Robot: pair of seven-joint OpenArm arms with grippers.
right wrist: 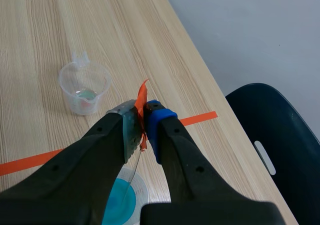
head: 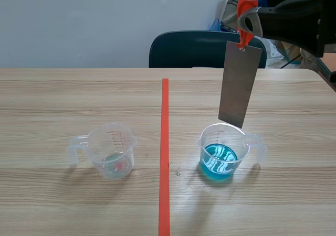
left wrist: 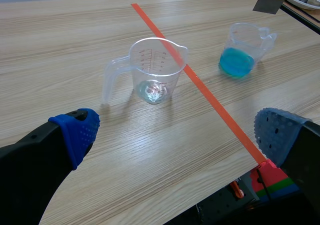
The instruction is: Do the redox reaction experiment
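Observation:
A grey metal strip [head: 240, 84] with orange tape at its top end hangs upright from my right gripper [head: 244, 21], which is shut on it. Its lower end is just above the rim of a clear measuring cup [head: 223, 151] holding blue liquid [head: 218, 161]. In the right wrist view the gripper [right wrist: 142, 122] pinches the orange-taped strip [right wrist: 141, 105], with the blue liquid [right wrist: 120, 204] under it. A second clear cup [head: 112, 150], nearly empty, stands left of the tape line. My left gripper [left wrist: 175, 127] is open, low over the near table edge, short of that cup [left wrist: 155, 70].
An orange-red tape line [head: 165, 152] splits the wooden table down the middle. A dark blue chair [head: 202, 50] stands behind the far edge. Clutter sits beyond the table's far right corner [head: 283, 52].

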